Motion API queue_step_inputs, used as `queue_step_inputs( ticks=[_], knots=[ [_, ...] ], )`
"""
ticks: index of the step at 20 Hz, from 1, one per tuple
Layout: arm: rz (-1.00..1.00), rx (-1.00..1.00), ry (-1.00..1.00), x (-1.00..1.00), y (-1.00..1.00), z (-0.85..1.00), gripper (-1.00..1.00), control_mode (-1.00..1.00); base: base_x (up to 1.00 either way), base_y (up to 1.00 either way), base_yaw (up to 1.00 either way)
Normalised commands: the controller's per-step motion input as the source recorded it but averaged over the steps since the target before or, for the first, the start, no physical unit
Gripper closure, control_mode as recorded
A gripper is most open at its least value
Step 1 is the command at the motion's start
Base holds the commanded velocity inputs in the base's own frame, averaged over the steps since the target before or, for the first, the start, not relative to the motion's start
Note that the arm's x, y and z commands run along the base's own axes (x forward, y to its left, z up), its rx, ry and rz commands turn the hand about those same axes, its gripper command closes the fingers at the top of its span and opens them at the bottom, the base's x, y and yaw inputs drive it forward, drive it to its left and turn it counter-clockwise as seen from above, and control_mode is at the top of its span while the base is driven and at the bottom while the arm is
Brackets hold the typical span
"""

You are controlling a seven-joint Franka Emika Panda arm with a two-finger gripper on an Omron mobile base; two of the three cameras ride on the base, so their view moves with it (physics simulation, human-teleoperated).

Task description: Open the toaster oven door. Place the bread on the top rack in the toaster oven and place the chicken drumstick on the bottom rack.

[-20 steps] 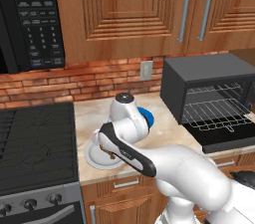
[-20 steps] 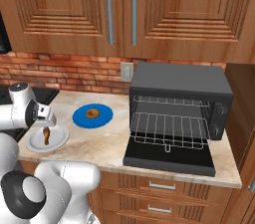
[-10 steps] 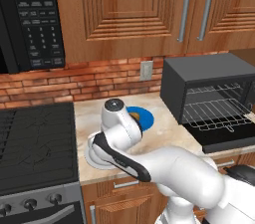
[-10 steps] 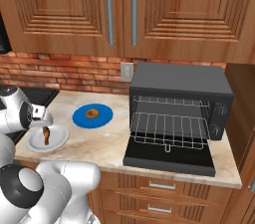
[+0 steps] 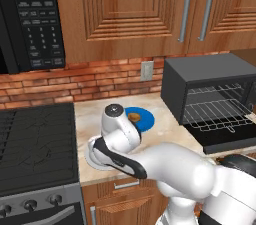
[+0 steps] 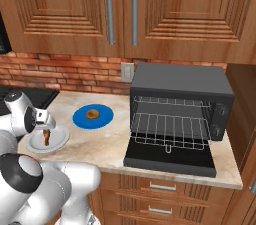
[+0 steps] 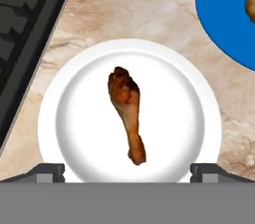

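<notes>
The chicken drumstick (image 7: 128,111) lies on a white plate (image 7: 74,118), plump end up in the hand view. My gripper (image 7: 128,168) hangs open straight above it, one fingertip (image 7: 50,170) on each side, touching nothing. From the right base view the gripper (image 6: 46,128) hovers just over the drumstick (image 6: 46,137). The bread (image 6: 92,114) rests on a blue plate (image 6: 105,119) beside it. The toaster oven (image 6: 180,81) stands at the right with its door (image 6: 170,158) folded down flat, both wire racks showing. The arm hides most of the white plate (image 5: 92,161) from the left.
A black stove (image 5: 35,144) borders the white plate on the left, with the microwave (image 5: 30,19) above it. Wooden cabinets hang overhead. Bare counter (image 6: 100,141) lies between the plates and the oven door.
The hand has swung left, away from the blue plate, and sunk a little over the white plate. The jaws stayed open; bread and drumstick have not moved.
</notes>
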Motion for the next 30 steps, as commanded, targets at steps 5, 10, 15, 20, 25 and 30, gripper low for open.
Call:
queue_step_inputs(
  ticks=[5,10,15,20,25,30],
  knots=[
    [0.0,0.0,0.0,0.19,0.03,-0.17,-1.0,-1.0,0.0,0.0,0.0],
    [0.0,0.0,0.02,0.08,0.11,-0.05,-1.0,-1.0,0.0,0.0,0.0],
    [0.0,0.0,0.0,0.18,0.07,-0.12,-1.0,-1.0,0.0,0.0,0.0],
    [0.0,0.0,0.03,0.16,0.01,-0.14,-1.0,-1.0,0.0,0.0,0.0],
    [0.0,0.0,0.05,0.1,0.02,-0.16,-1.0,-1.0,0.0,0.0,0.0],
    [0.0,0.0,0.07,0.15,0.03,-0.19,-1.0,-1.0,0.0,0.0,0.0]
  ],
)
